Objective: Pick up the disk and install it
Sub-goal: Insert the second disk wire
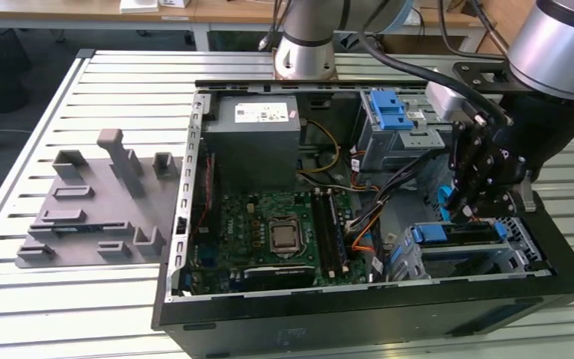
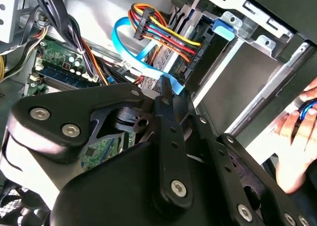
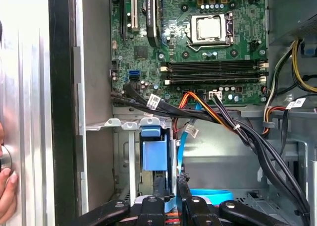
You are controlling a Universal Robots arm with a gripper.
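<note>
- The gripper hangs low inside the open computer case, at the case's edge on the exterior view's right, between the two drive cages.
- From these pictures I cannot tell whether it is clenched, released or grasping anything.
- The blue data cable shows as little more than a bright blue strip just beside the gripper. I take this for a bend in the cable. In the exterior view a blue sliver sits at the same spot.
- To do this step well, I judge the arm should stay square to the nearer drive cage and keep the disk level with the rails.
- It should also steer clear of the cable bundle and the blue data cable, which cross close by.
- The exterior view gives the whole layout: the case on the slatted table, a grey fixture plate near the table's edge on that view's left, and the power supply.
- The first wrist view looks along the cage's blue latch to the motherboard.
- Both wrist views catch a person's hand at the case's outer wall.
</note>
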